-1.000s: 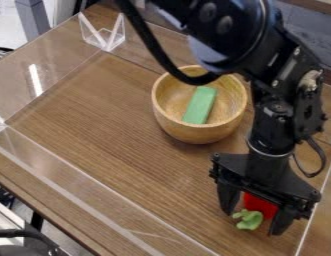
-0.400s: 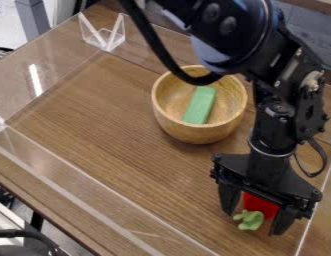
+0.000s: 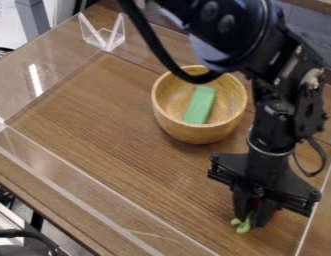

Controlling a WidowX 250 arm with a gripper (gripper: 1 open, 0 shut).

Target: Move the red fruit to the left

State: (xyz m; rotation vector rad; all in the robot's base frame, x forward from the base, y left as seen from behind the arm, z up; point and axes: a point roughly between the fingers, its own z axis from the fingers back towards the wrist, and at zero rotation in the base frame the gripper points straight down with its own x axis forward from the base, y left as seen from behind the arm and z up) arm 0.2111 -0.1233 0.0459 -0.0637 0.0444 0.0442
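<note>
Brown table [image 3: 108,130]: one bowl [image 3: 165,112], one green block [image 3: 200,105] inside; one hand [image 3: 257,214] gripping red fruit [image 3: 241,226].

Lab or workshop setting indicated: a black robot arm [image 3: 248,60] is positioned over a brown tabletop [image 3: 108,135]. Black cables [image 3: 37,220] are seen at the table's near-left corner. The exact type of room cannot be determined.

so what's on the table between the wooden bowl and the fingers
In the camera view, nothing lies between the wooden bowl and the fingers; that stretch is bare tabletop.
</note>
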